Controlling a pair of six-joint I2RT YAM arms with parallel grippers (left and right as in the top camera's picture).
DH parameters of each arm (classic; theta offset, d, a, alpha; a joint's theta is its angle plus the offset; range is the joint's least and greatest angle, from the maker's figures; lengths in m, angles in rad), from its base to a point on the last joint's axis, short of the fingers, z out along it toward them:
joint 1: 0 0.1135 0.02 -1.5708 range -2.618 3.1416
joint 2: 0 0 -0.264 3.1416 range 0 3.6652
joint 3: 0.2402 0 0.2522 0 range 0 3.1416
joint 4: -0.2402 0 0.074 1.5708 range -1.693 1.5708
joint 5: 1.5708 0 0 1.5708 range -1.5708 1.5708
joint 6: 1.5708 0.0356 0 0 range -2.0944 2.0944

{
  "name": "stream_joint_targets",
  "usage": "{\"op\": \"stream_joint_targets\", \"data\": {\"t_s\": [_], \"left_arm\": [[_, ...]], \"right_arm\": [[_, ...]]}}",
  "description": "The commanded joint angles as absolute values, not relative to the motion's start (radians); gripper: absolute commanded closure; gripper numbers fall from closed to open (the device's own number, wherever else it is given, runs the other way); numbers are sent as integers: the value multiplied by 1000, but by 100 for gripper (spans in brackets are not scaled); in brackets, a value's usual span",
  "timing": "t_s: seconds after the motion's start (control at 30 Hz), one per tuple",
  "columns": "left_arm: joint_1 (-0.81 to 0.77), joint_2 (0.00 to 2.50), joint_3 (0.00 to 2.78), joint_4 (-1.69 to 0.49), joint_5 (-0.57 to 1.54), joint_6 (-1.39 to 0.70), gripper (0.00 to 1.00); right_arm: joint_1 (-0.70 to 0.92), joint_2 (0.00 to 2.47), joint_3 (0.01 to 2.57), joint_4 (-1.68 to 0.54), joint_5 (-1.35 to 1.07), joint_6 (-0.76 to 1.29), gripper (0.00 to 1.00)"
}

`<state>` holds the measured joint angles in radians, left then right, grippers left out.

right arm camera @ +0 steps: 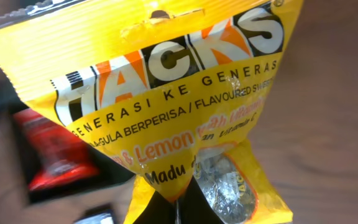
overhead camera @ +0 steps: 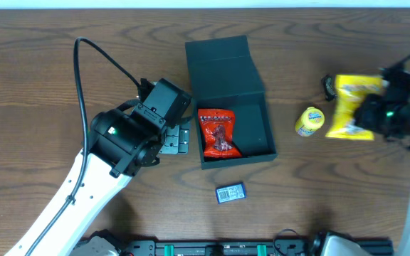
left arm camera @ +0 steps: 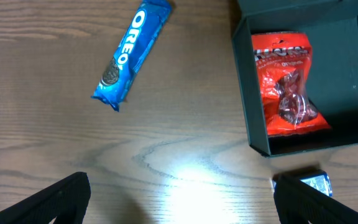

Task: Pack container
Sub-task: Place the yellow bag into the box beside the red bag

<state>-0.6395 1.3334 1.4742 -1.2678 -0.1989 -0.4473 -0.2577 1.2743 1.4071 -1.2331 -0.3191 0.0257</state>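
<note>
Overhead first: the container [overhead camera: 232,80] is sitting mid-table, its flap lid lying open toward the far edge. A red snack packet [overhead camera: 218,134] is lying inside against the left wall. The left gripper [overhead camera: 179,140] is hovering just beside the container's left wall, holding nothing. Over on the right, the right gripper [overhead camera: 365,114] is gripping a yellow Hacks packet [overhead camera: 351,99], well apart from the container. A small yellow round item [overhead camera: 309,121] is resting between the two, and a little dark barcode packet [overhead camera: 230,192] is lying on the wooden table [overhead camera: 319,185] near the container's front wall.

Left wrist now: the fingers [left arm camera: 55,202] are standing wide apart with bare wood between them, so the left gripper [left arm camera: 179,205] is released. A blue Oreo packet [left arm camera: 131,53] is lying tilted on the table, apart from the container [left arm camera: 246,93], and the red snack packet [left arm camera: 288,84] is showing inside it. The barcode packet [left arm camera: 316,183] is peeking out by the right finger.

Right wrist: the yellow Hacks packet [right arm camera: 179,106] is filling the view, pinched at its middle by the right gripper [right arm camera: 178,208], clenched on it. Behind, blurred, the red snack packet [right arm camera: 55,152] is showing in the dark container [right arm camera: 14,155]
</note>
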Motion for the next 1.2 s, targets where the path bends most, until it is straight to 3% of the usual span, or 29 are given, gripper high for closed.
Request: {"op": "stream_joint_targets", "data": {"t_s": [0.0, 0.17, 0.37, 0.67, 1.17], "left_arm": [[-635, 1341, 1475, -1272, -221, -441, 5], [-635, 1341, 1475, -1279, -220, -441, 5], [-635, 1341, 1475, -1290, -220, -441, 5], [-635, 1341, 1475, -1312, -217, -442, 5], [-635, 1341, 1475, -1315, -217, -442, 5]], "right_arm": [[-98, 1206, 1420, -1224, -355, 178, 99], [161, 1235, 1420, -1181, -272, 348, 99], [321, 1396, 1420, -1132, -209, 389, 99], [354, 1673, 1420, -1073, -172, 377, 99], [390, 1812, 1419, -1026, -189, 389, 99]]}}
